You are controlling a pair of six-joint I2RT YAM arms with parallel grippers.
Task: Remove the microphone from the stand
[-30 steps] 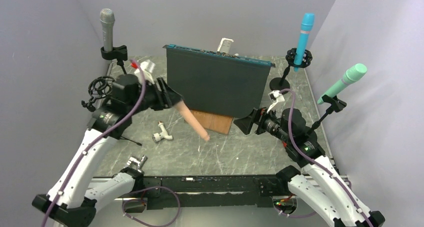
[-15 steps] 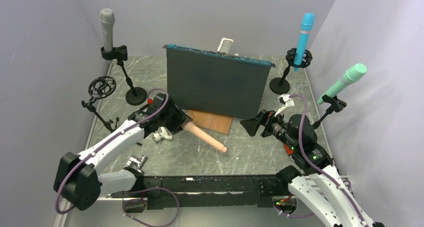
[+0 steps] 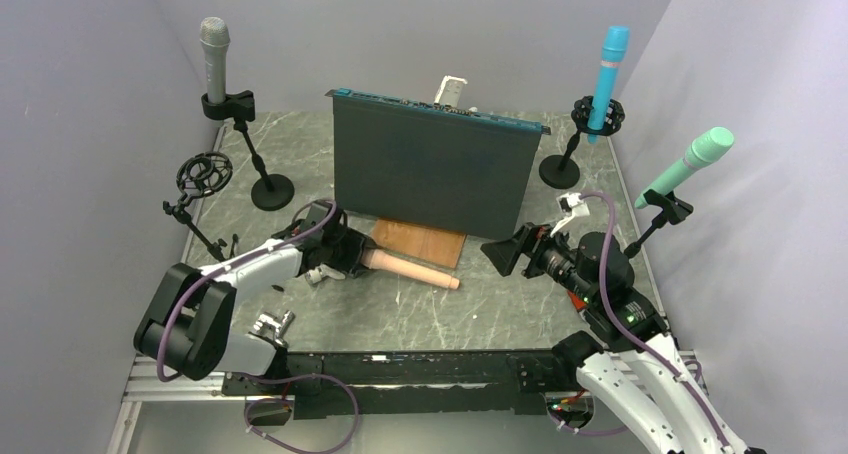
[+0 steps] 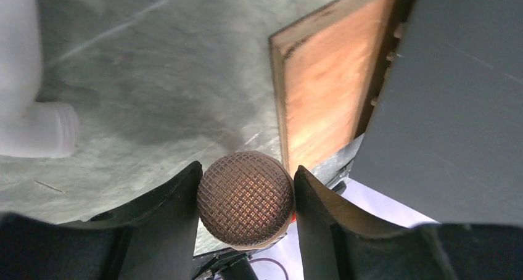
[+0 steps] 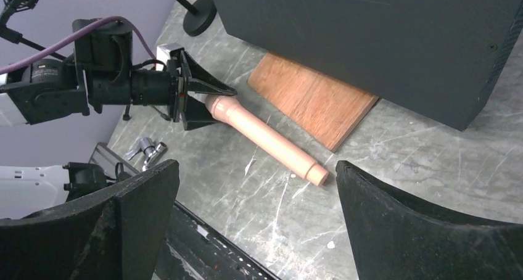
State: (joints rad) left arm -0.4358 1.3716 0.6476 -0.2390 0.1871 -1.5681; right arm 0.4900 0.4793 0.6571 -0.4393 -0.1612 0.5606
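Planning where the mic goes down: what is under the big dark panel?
A wooden board pokes out from beneath the dark panel. Its far part and anything else beneath are covered.

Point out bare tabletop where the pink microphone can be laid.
Bare marble lies between the pink microphone and the front rail, centre table. Crowded: the left edge with mic stands and white fitting; wooden board and dark panel behind.

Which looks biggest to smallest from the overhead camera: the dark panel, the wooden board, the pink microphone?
1. dark panel, largest.
2. wooden board.
3. pink microphone, smallest; the panel hides part of the board, the left gripper covers the microphone's head.
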